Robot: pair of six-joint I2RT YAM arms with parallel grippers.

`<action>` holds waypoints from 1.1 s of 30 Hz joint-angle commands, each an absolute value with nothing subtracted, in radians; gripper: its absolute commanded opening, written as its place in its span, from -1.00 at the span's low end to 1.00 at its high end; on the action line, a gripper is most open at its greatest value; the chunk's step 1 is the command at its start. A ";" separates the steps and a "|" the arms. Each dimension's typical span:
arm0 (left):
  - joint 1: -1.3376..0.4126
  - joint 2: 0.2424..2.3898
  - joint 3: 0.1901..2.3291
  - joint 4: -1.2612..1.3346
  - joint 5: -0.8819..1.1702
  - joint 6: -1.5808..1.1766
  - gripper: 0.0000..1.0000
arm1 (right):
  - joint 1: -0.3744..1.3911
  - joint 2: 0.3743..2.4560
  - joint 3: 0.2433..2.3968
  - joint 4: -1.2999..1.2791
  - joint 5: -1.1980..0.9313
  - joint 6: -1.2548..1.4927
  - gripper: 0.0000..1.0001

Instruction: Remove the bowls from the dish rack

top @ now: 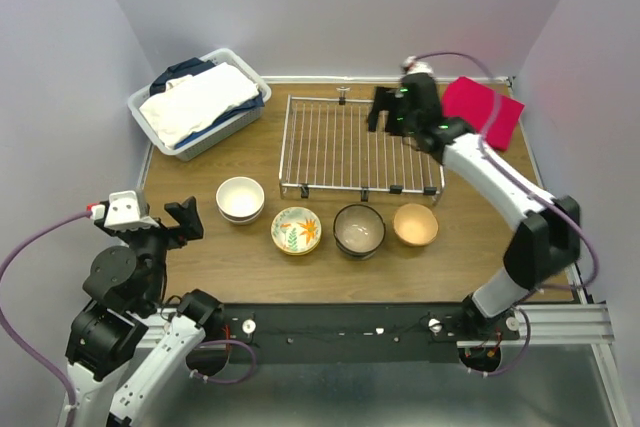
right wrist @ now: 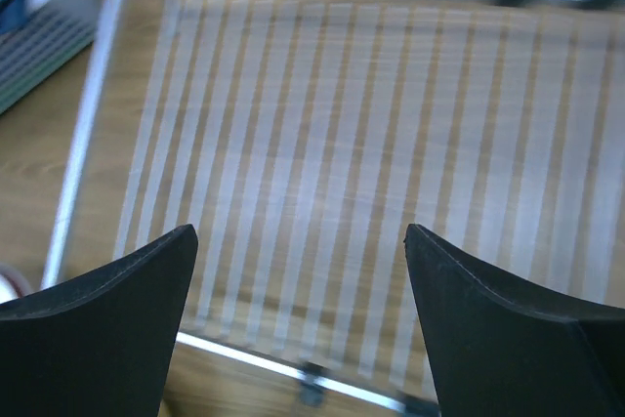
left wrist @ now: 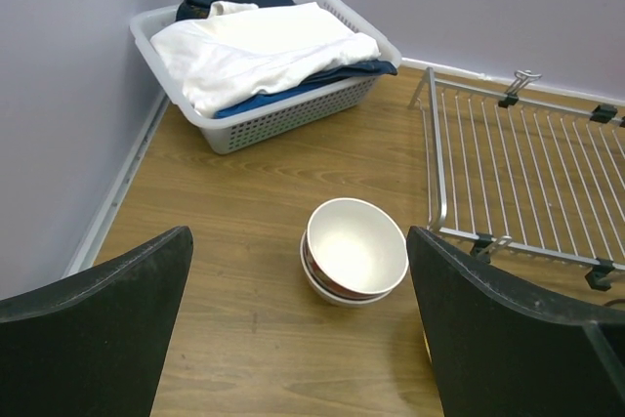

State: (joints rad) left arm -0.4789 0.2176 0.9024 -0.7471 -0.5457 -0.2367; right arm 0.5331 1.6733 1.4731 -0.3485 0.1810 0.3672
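Observation:
The silver wire dish rack (top: 350,147) lies flat at the table's middle back and holds no bowls; it also shows in the right wrist view (right wrist: 332,163) and the left wrist view (left wrist: 527,173). In front of it stand a stack of white and dark red bowls (top: 241,199) (left wrist: 355,251), a floral bowl (top: 296,230), a dark bowl with a pale inside (top: 359,230) and an orange-beige bowl (top: 415,224). My right gripper (top: 385,112) hovers open and empty over the rack's back right part. My left gripper (top: 183,219) is open and empty near the table's left front edge.
A white laundry basket (top: 200,102) (left wrist: 264,56) with folded cloths stands at the back left. A red cloth (top: 483,109) lies at the back right corner. Grey walls close in the table on three sides.

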 commanded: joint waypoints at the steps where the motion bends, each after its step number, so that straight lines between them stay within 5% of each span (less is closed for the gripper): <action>1: -0.477 0.207 0.965 -0.839 -0.549 -0.258 0.98 | 0.338 1.384 1.310 -0.340 0.222 0.445 0.93; 17: -0.476 0.147 1.029 -0.960 -0.620 -0.370 0.98 | 0.281 0.455 0.968 -0.531 0.445 0.281 1.00; 33: -0.477 0.034 1.061 -1.069 -0.681 -0.514 0.98 | 0.281 0.157 0.907 -0.638 0.374 0.265 1.00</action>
